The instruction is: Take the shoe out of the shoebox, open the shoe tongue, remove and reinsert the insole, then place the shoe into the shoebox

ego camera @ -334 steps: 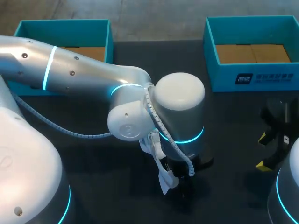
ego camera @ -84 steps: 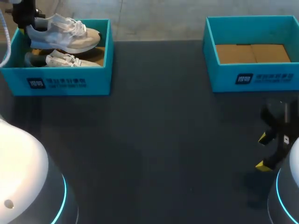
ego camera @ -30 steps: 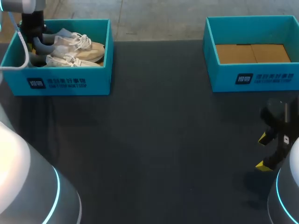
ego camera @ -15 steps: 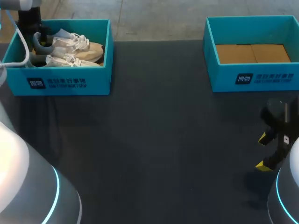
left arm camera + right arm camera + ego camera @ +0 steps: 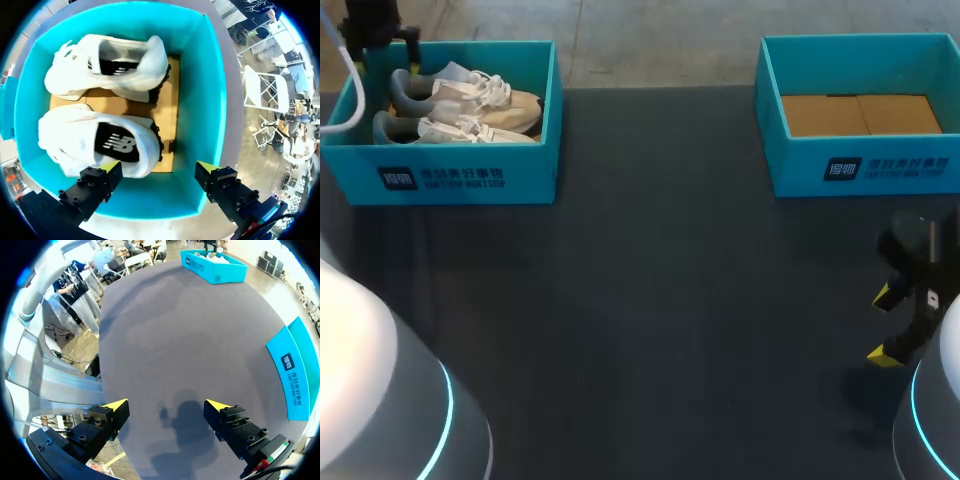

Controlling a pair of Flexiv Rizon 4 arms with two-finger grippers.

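Head view, nearest first: the white base of the left arm [image 5: 365, 400] fills the near left corner and the base of the right arm [image 5: 932, 420] the near right corner. Just beyond the right base the right gripper [image 5: 882, 325] hangs low over the dark table [image 5: 650, 300], tilted, its two yellow tips apart and nothing between them. The right wrist view shows the same: the fingers are spread over bare table surface and hold nothing.

At the far right of the table stands the right shoebox [image 5: 860, 165], turquoise, with only its brown cardboard floor to see inside. At the far left stands the left shoebox [image 5: 470, 175], and both shoes lie inside it, side by side, with the toes towards the middle of the table and the grey heels towards the outer end wall. The black end of the left arm is above this outer end of the box.

In the left wrist view the left gripper [image 5: 159, 166] points down into the box. Its jaws are wide apart and grip nothing. One yellow tip is just beside the heel of the nearer shoe [image 5: 85, 137], the other is over the box's inner wall. The farther shoe [image 5: 80, 75] lies beyond it on the cardboard floor, apart from the fingers.
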